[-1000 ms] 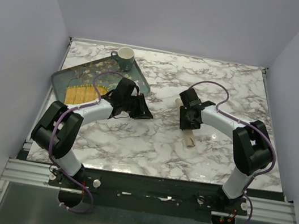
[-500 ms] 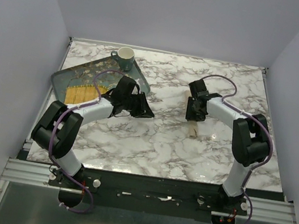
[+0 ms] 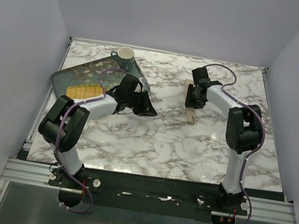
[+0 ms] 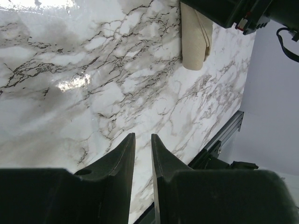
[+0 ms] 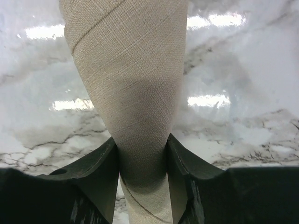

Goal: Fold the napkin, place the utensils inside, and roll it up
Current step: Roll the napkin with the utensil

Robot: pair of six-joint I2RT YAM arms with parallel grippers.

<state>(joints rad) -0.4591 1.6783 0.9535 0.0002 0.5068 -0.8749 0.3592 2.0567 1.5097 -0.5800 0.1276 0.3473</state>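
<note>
The beige napkin (image 3: 191,111) is rolled into a tight tube lying on the marble table, right of centre. My right gripper (image 3: 194,95) is shut around the roll; in the right wrist view the fingers (image 5: 105,163) pinch the napkin (image 5: 131,70) on both sides, my gripper (image 5: 142,154) squeezing it narrow. The spoon is hidden; no handle or bowl shows. My left gripper (image 3: 149,111) hovers low over bare marble left of the roll, its jaws nearly together and empty (image 4: 143,142). The left wrist view shows the roll's end (image 4: 194,44) beyond it.
A dark teal floral tray (image 3: 79,71) sits at the far left with a yellow woven mat (image 3: 83,91) on it. A teal and white mug (image 3: 125,57) stands at the tray's far corner. The table's metal rail (image 4: 224,135) runs along the near edge.
My right gripper has carried the rolled napkin away from me toward the table's far side. My left gripper has barely moved.
</note>
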